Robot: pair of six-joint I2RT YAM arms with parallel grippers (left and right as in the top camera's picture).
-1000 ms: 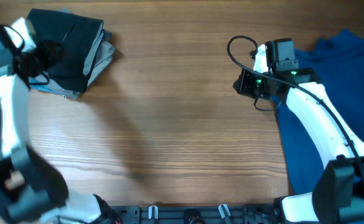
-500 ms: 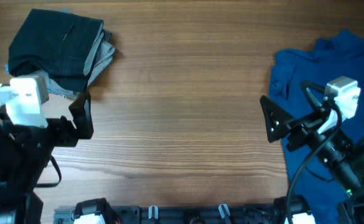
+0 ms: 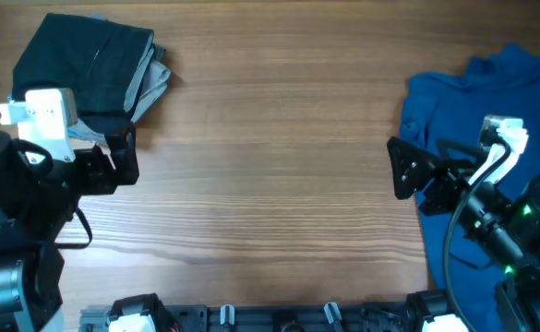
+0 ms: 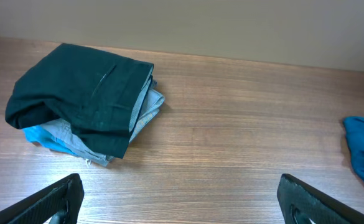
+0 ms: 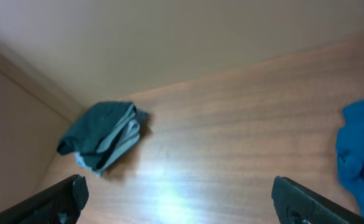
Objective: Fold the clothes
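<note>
The crumpled royal-blue fabric top [image 3: 496,88] ran off the overhead view's right edge, its lower part hidden under the white-and-black right arm [image 3: 480,207]. The folded grey fabric piece [image 3: 156,85] showed only its edge beneath the folded black garment [image 3: 90,60].

From 12 to 6 o'clock the table [image 3: 279,166] is bare wood through its middle, wide enough for either gripper to cross. A folded pile [image 3: 90,74] fills the corner at 10 o'clock, just beyond the left gripper [image 3: 122,159]. A blue top [image 3: 510,101] covers the edge from 2 to 4 o'clock, beside the right gripper [image 3: 403,171].
</note>
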